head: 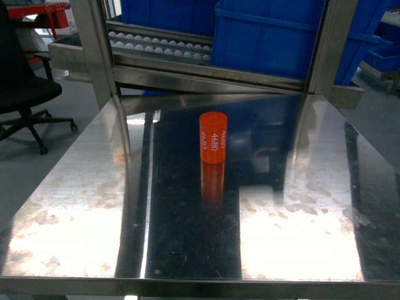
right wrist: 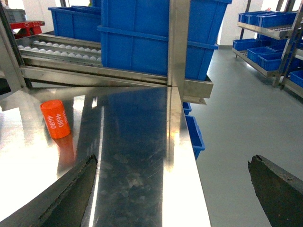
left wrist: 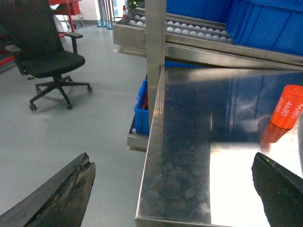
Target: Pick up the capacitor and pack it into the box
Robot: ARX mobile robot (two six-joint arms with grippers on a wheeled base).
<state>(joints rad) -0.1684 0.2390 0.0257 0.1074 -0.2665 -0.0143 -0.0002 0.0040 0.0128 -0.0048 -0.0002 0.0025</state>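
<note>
On bench [head: 94, 206] centre, orange capacitor [head: 213, 137] stood upright, marked 4680, nothing touching it. L gripper [left wrist: 175, 194] fingers [left wrist: 57, 194] spread wide, holding nothing, w/ capacitor off to their right. R gripper [right wrist: 170, 194] fingers [right wrist: 277, 187] likewise spread, empty. Blue bins [head: 275, 34] behind.

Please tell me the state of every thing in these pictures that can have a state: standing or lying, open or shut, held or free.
Capacitor: standing upright on the table, free, nothing touching it.
Left gripper: open, empty, off the table's left edge.
Right gripper: open, empty, over the table's right edge.
Steel table: holds only the capacitor.
Blue bins: sitting on the roller rack behind the table.
Office chair: unoccupied.
</note>
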